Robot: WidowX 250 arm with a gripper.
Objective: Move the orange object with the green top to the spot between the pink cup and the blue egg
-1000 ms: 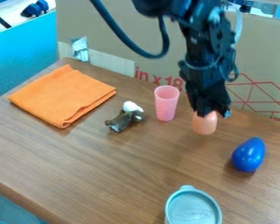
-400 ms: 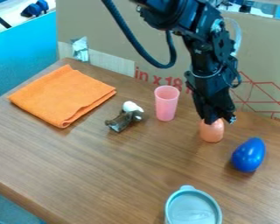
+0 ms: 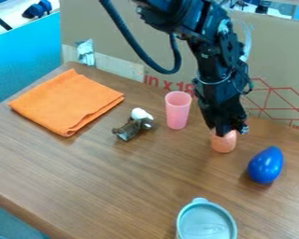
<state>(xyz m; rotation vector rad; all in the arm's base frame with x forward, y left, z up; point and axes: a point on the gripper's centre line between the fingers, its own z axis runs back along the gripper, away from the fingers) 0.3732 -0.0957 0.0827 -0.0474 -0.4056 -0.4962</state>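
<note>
The gripper is opening around the upper part of a peach-coloured object, which sits directly beneath it, its rounded lower end pointing down at the table; whether that end touches the wood I cannot tell. As the camera sees it, a pink cup stands near the gripper's left, with a small grey-brown toy and a folded orange cloth farther left. A blue egg-shaped thing lies nearby, right and nearer the camera.
</note>
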